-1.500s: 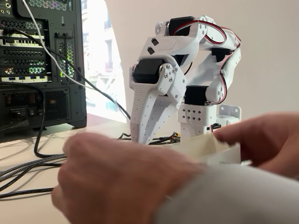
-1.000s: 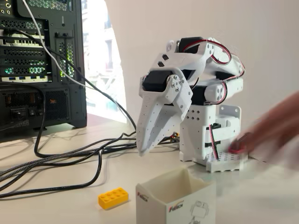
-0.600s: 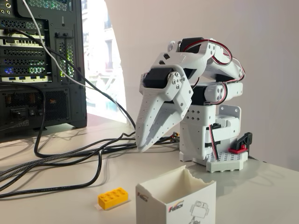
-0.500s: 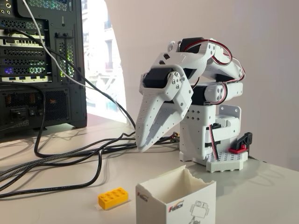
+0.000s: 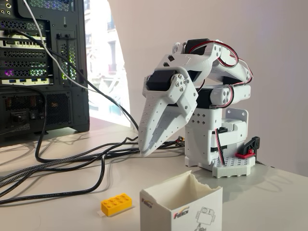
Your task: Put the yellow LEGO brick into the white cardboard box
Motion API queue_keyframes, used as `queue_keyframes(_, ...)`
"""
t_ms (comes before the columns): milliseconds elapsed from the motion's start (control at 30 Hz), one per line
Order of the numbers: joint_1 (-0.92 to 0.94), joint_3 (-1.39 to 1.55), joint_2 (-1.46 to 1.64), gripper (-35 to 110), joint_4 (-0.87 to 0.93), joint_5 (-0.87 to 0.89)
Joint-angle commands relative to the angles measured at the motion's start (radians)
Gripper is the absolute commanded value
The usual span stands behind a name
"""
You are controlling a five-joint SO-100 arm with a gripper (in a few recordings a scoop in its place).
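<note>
In the fixed view, the end effector (image 5: pixel 143 153) hangs above the bench (image 5: pixel 269 197), its tips pointing down toward seven o'clock, its fingers drawn together with nothing between them. The yellow LEGO brick (image 5: pixel 116 204) lies flat on the bench, studs up, well apart from the tips and at about seven o'clock from them. The white cardboard box (image 5: pixel 182 207) stands upright just beside the brick, at its three o'clock, mouth open and ragged-edged.

The risks, as I judge them: the clenched fingers must spread before descending, or they will shove the brick aside. The brick sits close to the box wall, so a finger could catch the carton and tip or slide it, since it looks light. The black cables (image 5: pixel 72 166) at ten o'clock from the brick could snag a low sweep. A skewed pinch may let the brick twist free over the torn rim.
</note>
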Motion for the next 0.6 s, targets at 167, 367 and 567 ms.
queue_keyframes(167,-0.012,-0.009,0.020,-9,0.009,0.025)
queue_keyframes(367,0.005,-0.080,0.017,-9,0.066,-0.008)
queue_keyframes(567,0.014,-0.287,-0.152,-9,0.129,-0.008)
